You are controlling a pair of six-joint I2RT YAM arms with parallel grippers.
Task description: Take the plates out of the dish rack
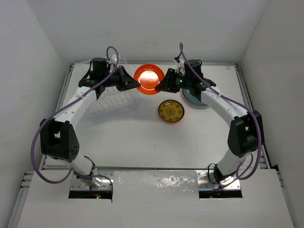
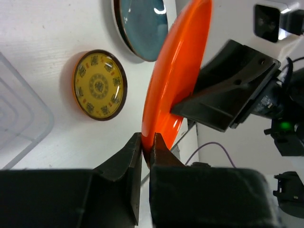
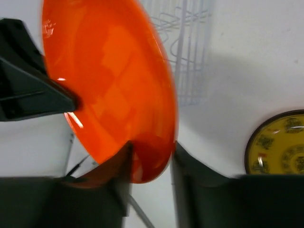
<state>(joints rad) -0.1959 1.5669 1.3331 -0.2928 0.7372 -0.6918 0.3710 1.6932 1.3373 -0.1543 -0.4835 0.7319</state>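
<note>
Glossy orange round plate [image 1: 148,78] between claws
The left claw [image 2: 146,142] is pinching its likely slippery, breakable rim; the right claw [image 3: 151,156] is straddling it, grip unclear.

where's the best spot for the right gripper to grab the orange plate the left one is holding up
The rim opposite the left gripper's pinch, which the right gripper straddles. The orange plate is held roughly flat off the table, both faces free, so come edge-on from the right, one finger on each face.
</note>
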